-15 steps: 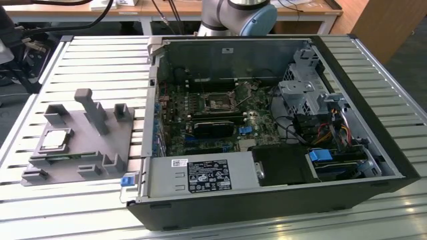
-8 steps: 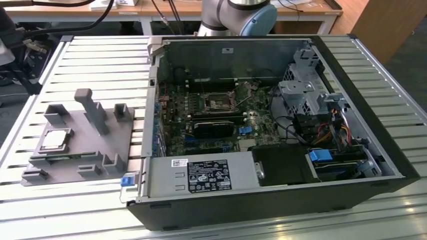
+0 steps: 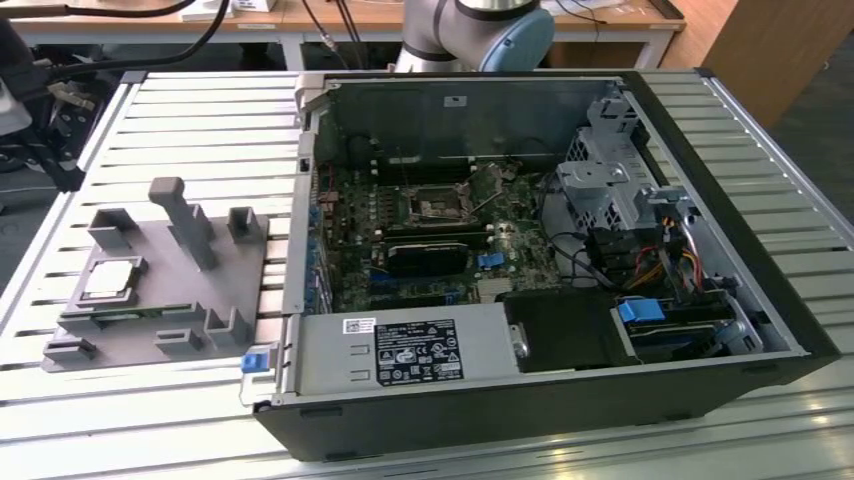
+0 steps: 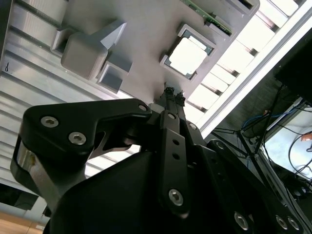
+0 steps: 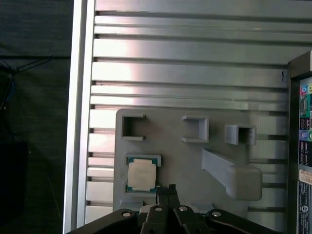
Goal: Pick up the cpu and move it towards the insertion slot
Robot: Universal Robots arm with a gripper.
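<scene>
The black metal gripper hangs with its fingertips pressed together, empty. The flat square silvery-grey cpu lies well below those tips and off to the side, in the grey plastic fixture.

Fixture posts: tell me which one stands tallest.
The block-topped post near the grey fixture's middle; it rises well above the short blocks around it.
</scene>
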